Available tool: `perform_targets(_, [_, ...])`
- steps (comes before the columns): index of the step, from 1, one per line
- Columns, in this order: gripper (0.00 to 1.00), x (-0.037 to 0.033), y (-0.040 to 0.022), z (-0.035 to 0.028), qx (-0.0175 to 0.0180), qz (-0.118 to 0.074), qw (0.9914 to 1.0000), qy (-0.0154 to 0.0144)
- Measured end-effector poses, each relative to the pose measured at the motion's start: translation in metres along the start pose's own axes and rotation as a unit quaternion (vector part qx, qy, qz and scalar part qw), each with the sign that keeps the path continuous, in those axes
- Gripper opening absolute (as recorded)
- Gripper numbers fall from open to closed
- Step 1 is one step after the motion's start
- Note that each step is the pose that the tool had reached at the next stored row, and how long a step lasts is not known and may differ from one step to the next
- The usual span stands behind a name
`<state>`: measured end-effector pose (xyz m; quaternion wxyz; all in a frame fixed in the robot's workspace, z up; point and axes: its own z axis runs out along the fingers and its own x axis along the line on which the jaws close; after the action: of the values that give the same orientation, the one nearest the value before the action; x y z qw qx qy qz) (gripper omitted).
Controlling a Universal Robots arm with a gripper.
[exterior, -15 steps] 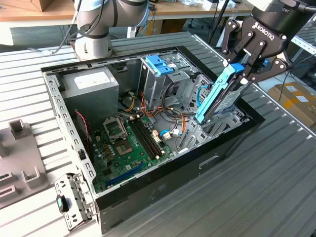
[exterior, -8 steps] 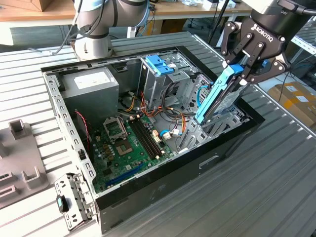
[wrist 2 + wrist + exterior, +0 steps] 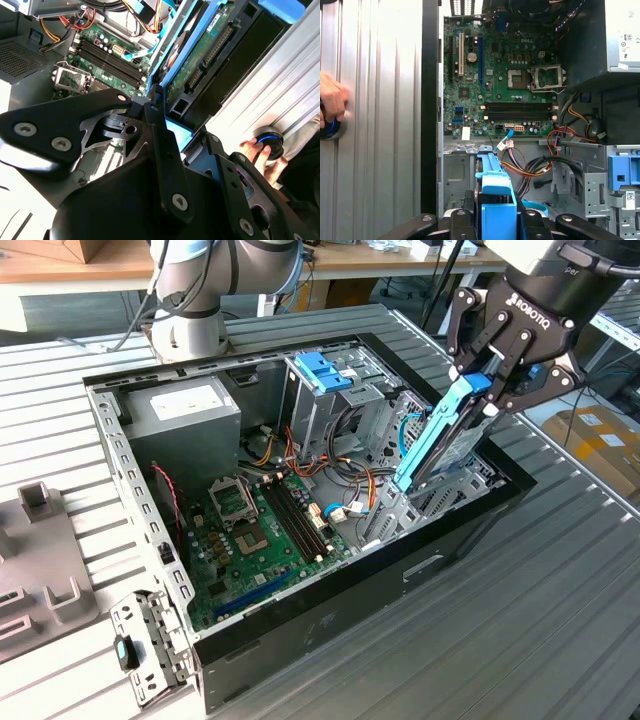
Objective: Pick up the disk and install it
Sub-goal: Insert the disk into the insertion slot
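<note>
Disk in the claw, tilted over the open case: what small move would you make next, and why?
Probably ease it down along its slant. The claw grips the disk by its upper end; the lower end sits at the mouth of the metal bay, and the disk stands tilted, not yet seated.

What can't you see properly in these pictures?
Exterior view: lower end of the flat silver-grey metal disk in blue plastic rails, gripped by the black gripper, hidden by the grey metal bay.
First wrist view: round black-and-blue knob, covered by a person's hand, cut by edge.
</note>
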<state>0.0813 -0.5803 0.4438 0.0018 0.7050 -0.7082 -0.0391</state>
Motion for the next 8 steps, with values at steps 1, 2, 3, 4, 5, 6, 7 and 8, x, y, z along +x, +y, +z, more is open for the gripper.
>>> perform_targets(1, [0.37,0.0,-0.0001,0.0011,0.0,0.0,1.0,0.0])
perform_targets(2, [0.37,0.0001,-0.0001,0.0017,0.0,0.0,1.0,0.0])
perform_targets(3, [0.37,0.0001,-0.0002,0.0025,0.0,0.0,1.0,0.0])
perform_targets(4, [0.37,0.0002,-0.0002,0.0031,0.0,0.0,1.0,0.0])
perform_targets(5, [0.37,0.0002,-0.0002,0.0036,0.0,0.0,1.0,0.0])
perform_targets(6, [0.37,0.0002,-0.0003,0.0044,0.0,0.0,1.0,0.0])
perform_targets(7, [0.37,0.0003,-0.0003,0.005,0.0,0.0,1.0,0.0001])
perform_targets(8, [0.37,0.0003,-0.0003,0.0056,0.0,0.0,1.0,0.0])
